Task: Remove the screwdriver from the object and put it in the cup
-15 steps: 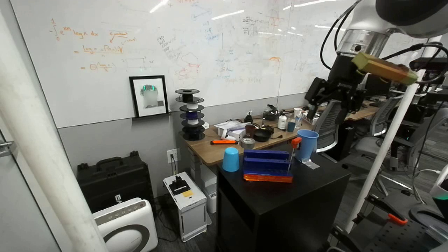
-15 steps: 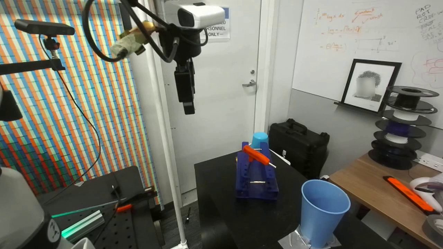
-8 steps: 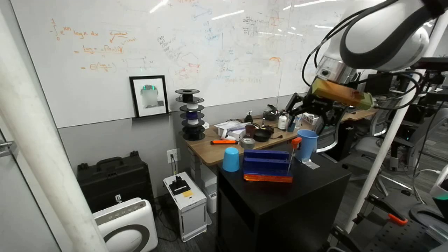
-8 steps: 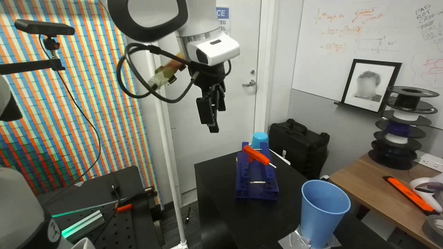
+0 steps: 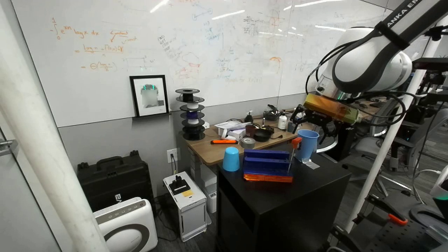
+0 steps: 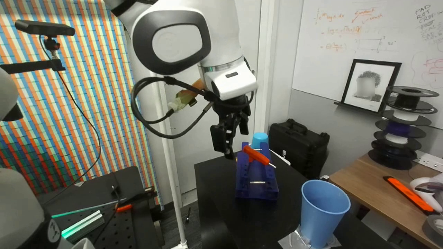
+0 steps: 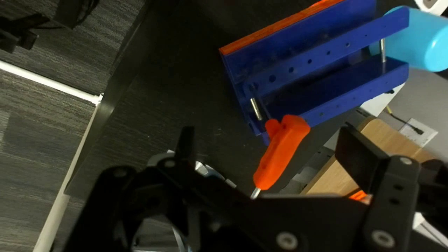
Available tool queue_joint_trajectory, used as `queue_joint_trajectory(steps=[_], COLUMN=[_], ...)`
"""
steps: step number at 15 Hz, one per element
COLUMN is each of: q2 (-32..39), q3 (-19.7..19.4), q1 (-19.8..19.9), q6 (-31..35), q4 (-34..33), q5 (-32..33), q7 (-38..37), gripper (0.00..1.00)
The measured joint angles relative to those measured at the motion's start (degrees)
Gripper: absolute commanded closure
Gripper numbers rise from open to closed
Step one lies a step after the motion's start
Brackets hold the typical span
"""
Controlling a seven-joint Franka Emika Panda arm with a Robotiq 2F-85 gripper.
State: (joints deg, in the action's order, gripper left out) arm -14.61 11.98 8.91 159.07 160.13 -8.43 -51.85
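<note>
The screwdriver has an orange handle [image 5: 296, 142] and a thin metal shaft standing down into one end of the dark blue holder [image 5: 266, 163], which has an orange base. The handle also shows in an exterior view [image 6: 256, 155] and the wrist view [image 7: 281, 154]. The tall medium-blue cup [image 5: 308, 144] stands upright, taped to the black cabinet beyond the screwdriver end; it also shows in an exterior view [image 6: 323, 211]. In the wrist view my gripper mostly hides it. My gripper [image 7: 265, 134] is open and empty, above the cabinet, with the handle between its fingers in that view, not gripped.
A shorter light-blue cup [image 5: 231, 159] stands upside down at the holder's other end. The black cabinet top [image 6: 221, 193] has edges close by. A wooden desk [image 5: 206, 148] with an orange knife [image 5: 224, 142], tape roll and other clutter stands behind. A white pole [image 5: 378, 150] stands beside the arm.
My gripper has come down and across toward the screwdriver and holder, tilting as it moves. It stays open. The screwdriver, holder and cups have not moved.
</note>
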Motion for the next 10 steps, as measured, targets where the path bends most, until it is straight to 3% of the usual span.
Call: queue_joint_trajectory(steps=[5,6,7,8,10], q2=[7.3,8.7,9.8,11.0,13.1], q3=[-3.9,-5.0,-5.8,-6.5,-7.2], q1=[1.1,0.5,-0.3,-1.1,-2.6], q6=[6.0,7.0,7.7,8.6,9.6], q4=[-0.3,-0.7,-1.1,-1.6,-2.2], q5=[2.0,1.1,-0.1,-1.2,-2.9], q7=[-1.5,-1.2,-0.6,0.0,0.9], gripper=[0.00,0.17,0.28,0.08,0.04])
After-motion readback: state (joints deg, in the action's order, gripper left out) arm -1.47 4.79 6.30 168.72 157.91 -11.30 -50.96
